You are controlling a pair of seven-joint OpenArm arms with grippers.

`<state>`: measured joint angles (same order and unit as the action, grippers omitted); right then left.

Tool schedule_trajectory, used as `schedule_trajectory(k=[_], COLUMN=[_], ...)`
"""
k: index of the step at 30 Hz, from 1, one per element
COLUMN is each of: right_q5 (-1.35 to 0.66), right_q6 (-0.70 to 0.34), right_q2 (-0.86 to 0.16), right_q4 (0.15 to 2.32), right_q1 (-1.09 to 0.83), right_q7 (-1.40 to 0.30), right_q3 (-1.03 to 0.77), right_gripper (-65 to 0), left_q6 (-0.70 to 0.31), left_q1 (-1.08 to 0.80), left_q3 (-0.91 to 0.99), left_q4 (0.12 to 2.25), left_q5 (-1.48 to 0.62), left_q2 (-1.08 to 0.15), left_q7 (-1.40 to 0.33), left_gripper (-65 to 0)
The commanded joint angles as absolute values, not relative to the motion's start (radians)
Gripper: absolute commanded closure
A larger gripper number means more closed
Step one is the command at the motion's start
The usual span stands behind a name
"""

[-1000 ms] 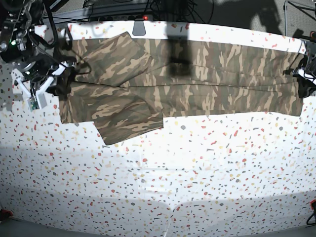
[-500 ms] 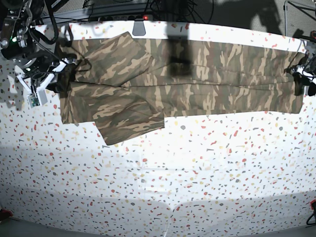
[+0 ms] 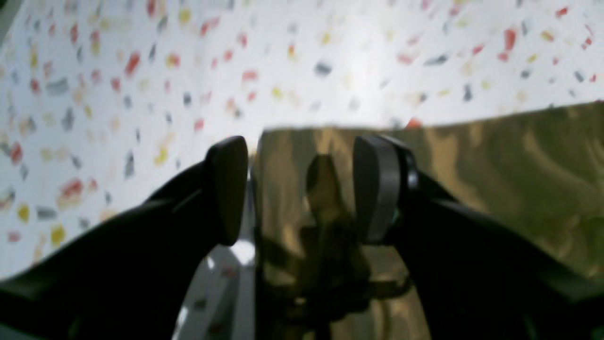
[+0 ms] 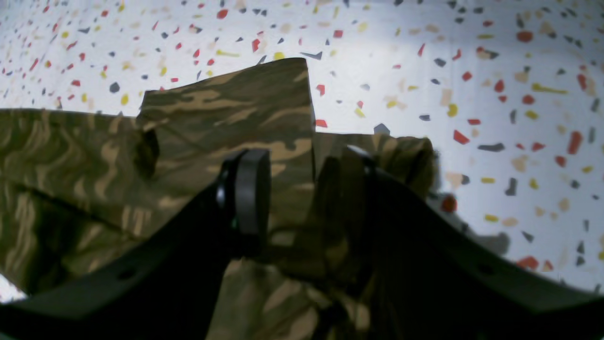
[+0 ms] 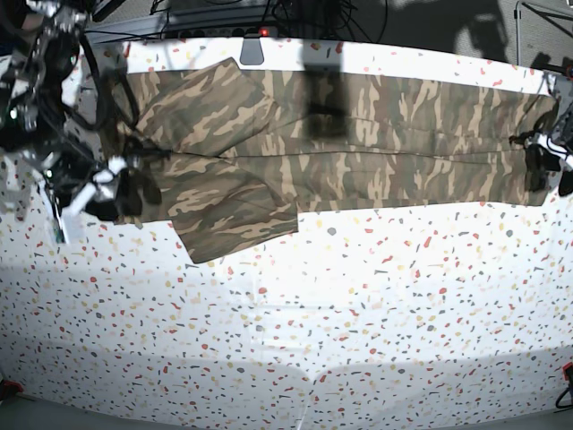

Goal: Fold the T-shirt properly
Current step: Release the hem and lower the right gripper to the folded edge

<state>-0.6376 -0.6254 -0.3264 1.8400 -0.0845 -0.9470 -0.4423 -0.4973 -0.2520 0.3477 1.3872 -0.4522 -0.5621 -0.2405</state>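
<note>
A white speckled table (image 5: 295, 305) fills the near half of the base view, bare of cloth from the 6 o'clock edge up to mid-frame. Beyond it, the camouflage T-shirt (image 5: 358, 143) lies as a long band across the far side, stretching from about 9 o'clock to 3 o'clock, with one sleeve (image 5: 235, 224) jutting toward the viewer at roughly 8 o'clock.

At 9 o'clock, the right gripper (image 5: 121, 193) is open above the shirt's end. In the right wrist view its two fingers (image 4: 247, 198) stand a little apart with the cloth (image 4: 292, 198) lying below them, and the sleeve lies flat ahead at 12 o'clock.

At 3 o'clock, the left gripper (image 5: 537, 166) sits at the opposite end. In the left wrist view the shirt's end lies below the open fingers (image 3: 229, 189). Neither pad presses against the cloth; the fingers have let go.

By the look of it, the lengthwise fold is in hand: the body is narrowed to a band, but the sleeve is not tucked in and no crosswise fold has been made. Most of the folding remains.
</note>
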Motion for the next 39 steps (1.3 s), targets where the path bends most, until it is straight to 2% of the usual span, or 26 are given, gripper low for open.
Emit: schedule_trajectory(k=[1,7,19,27,39], right_q5=[-0.655,-0.655,-0.566,-0.532,-0.527], right_q6=[-0.628,-0.628,-0.628,-0.628,-0.629], right_q2=[-0.341,-0.349,-0.346,-0.341,-0.321], right_q4=[1.826,1.618,1.279,1.08,0.957], right_q1=[-0.046,0.131,0.405,0.502,0.518], right_q7=[-0.924,-0.934,-0.942,-0.879,-0.881], right_q3=[-0.44,-0.39,-0.171,-0.149,-0.149], right_gripper=[-25.5,-25.5,-25.5,-25.5,-25.5], left_q6=[-0.496,-0.496,-0.496,-0.496,-0.496], left_q1=[-0.247,-0.247,-0.247,-0.247,-0.247], left_q3=[0.36,0.36,0.36,0.36,0.36], left_q4=[1.419,1.472,1.472,1.472,1.472], left_q5=[-0.464,-0.463,-0.46,-0.46,-0.46], left_q2=[-0.579,-0.546,-0.543,-0.543,-0.543], left_q7=[-0.217,-0.217,-0.226,-0.236,-0.235], left_gripper=[-34.4,-34.4,-34.4,-34.4,-34.4])
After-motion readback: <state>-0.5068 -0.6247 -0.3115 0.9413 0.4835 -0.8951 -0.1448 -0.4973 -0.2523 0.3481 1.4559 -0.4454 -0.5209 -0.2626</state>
